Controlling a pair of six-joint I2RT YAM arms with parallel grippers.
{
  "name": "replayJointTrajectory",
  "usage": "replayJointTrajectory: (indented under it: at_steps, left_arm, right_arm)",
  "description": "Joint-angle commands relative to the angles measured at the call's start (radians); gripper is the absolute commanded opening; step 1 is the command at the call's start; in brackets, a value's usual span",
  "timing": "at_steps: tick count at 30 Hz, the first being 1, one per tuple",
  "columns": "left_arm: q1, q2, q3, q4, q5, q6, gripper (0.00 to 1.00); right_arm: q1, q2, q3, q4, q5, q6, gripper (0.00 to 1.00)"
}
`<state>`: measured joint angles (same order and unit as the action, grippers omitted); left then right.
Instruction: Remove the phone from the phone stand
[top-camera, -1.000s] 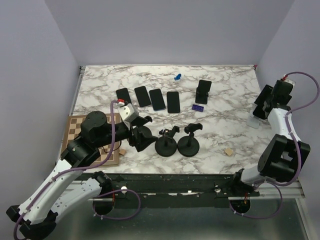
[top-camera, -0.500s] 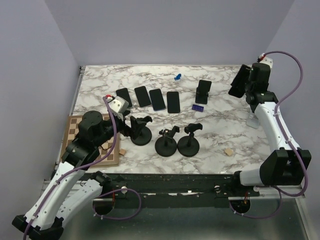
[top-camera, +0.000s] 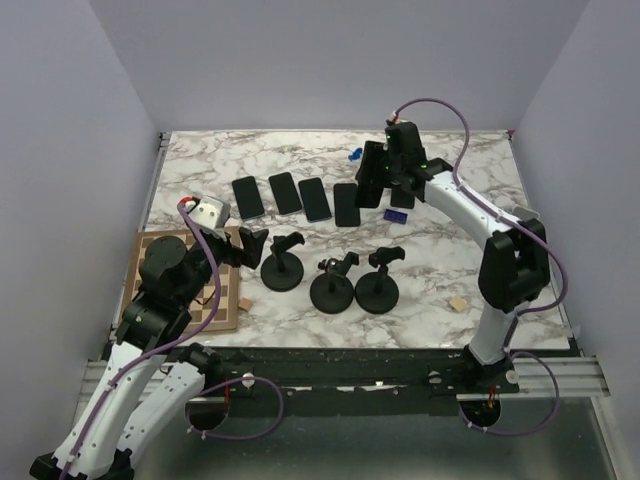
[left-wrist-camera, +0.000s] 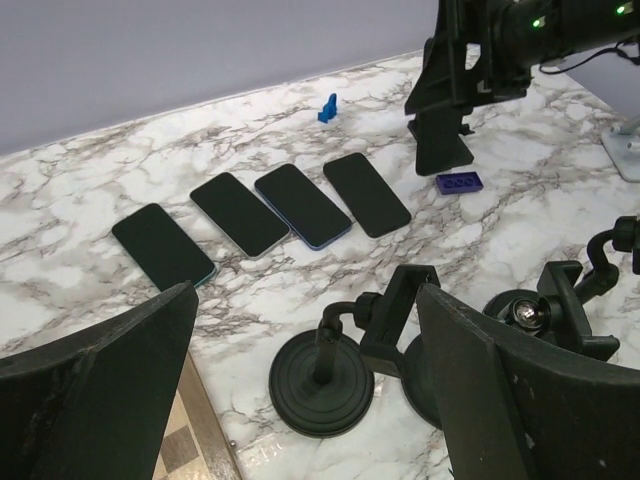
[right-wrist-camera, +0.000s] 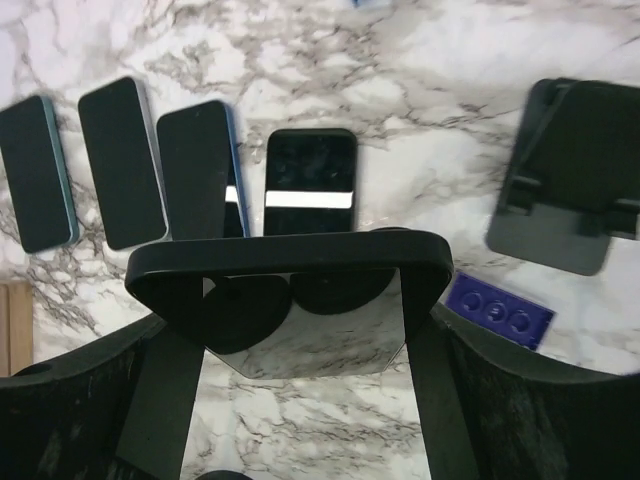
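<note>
Top view: the right arm reaches far across the marble table (top-camera: 480, 255) to its rear centre. The right gripper (top-camera: 380, 166) pinches the phone (top-camera: 368, 190) on edge, just left of the phone stand (top-camera: 406, 196) and off it. The left arm is folded back at the near left above the checkerboard (top-camera: 160, 262). The left gripper (top-camera: 248, 243) is spread wide and holds nothing, beside three round-base stands (top-camera: 333, 286). Four phones (top-camera: 314, 198) lie flat in a row. Left wrist view: it shows the side profile, with the held phone hanging above table level next to the upright stand. It also shows both left fingers (left-wrist-camera: 110, 390) far apart. Right wrist view: only here is the stand's cradle seen bare. A purple brick (right-wrist-camera: 498, 310) lies just in front of it, and the held phone spans the gap between the fingers.
</note>
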<state>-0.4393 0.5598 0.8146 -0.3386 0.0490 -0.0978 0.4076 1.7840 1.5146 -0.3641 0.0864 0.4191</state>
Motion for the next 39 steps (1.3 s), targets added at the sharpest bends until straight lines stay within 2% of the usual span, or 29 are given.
replayJointTrajectory:
  at_steps: [1, 8, 17, 28, 32, 39]
  left_arm:
    - [0.017, -0.011, -0.009, 0.028, -0.041, 0.013, 0.99]
    - [0.022, -0.01, -0.008, 0.029, -0.027, 0.009, 0.98]
    - [0.028, -0.013, -0.007, 0.03, 0.002, 0.001, 0.99]
    - [0.03, -0.012, -0.006, 0.031, 0.017, -0.003, 0.98]
    - [0.031, -0.007, -0.005, 0.033, 0.026, -0.006, 0.98]
    - [0.038, -0.003, -0.006, 0.033, 0.029, -0.008, 0.98]
  right_arm:
    - [0.019, 0.106, 0.101, -0.047, -0.079, 0.026, 0.01]
    - [0.021, 0.274, 0.25, -0.18, -0.097, -0.042, 0.01]
    - [0.012, 0.429, 0.351, -0.225, -0.096, -0.127, 0.01]
    - [-0.122, 0.516, 0.376, -0.278, -0.288, -0.195, 0.01]
    - [-0.135, 0.534, 0.378, -0.289, -0.244, -0.204, 0.0]
    - [-0.1, 0.54, 0.354, -0.255, -0.102, -0.12, 0.01]
